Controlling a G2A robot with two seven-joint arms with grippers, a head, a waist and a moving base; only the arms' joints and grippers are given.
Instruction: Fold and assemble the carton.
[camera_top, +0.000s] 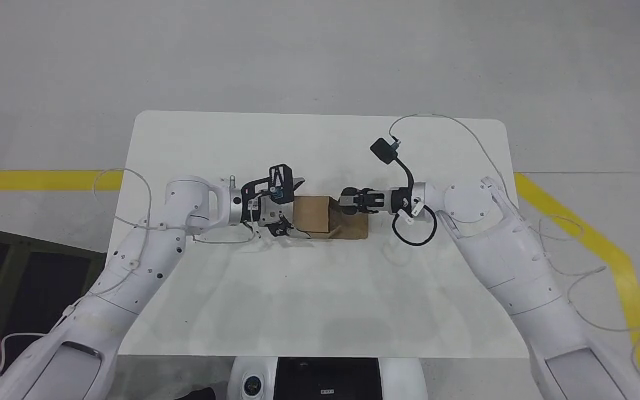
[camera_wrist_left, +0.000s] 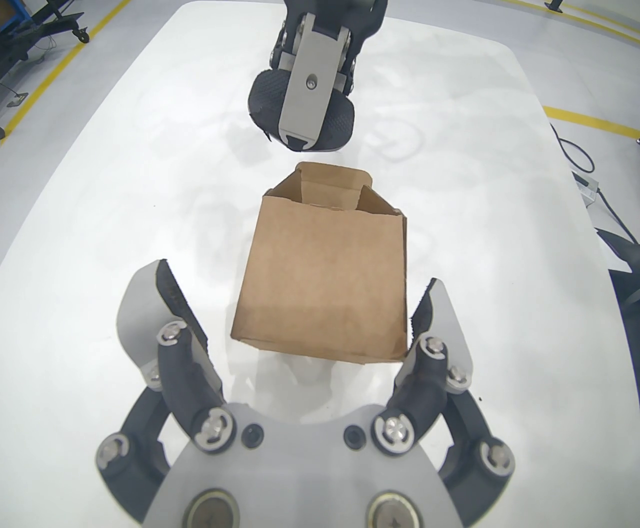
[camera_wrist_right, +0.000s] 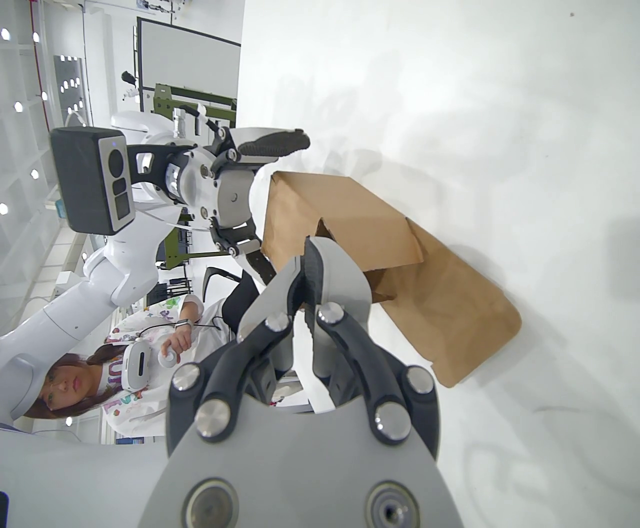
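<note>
While the left gripper (camera_wrist_left: 297, 275) stands wide open, its two fingers (camera_wrist_left: 167, 305) flank the closed end of the brown cardboard carton (camera_wrist_left: 325, 260). One pad sits just beside a carton corner; contact cannot be confirmed. The carton lies on its side at the middle of the white table (camera_top: 320, 300). The right gripper (camera_wrist_right: 305, 250) has its pads pressed together at the carton's open end, apparently just clear of a small side flap (camera_wrist_left: 332, 187). One long flap (camera_wrist_right: 450, 320) lies flat on the table.
</note>
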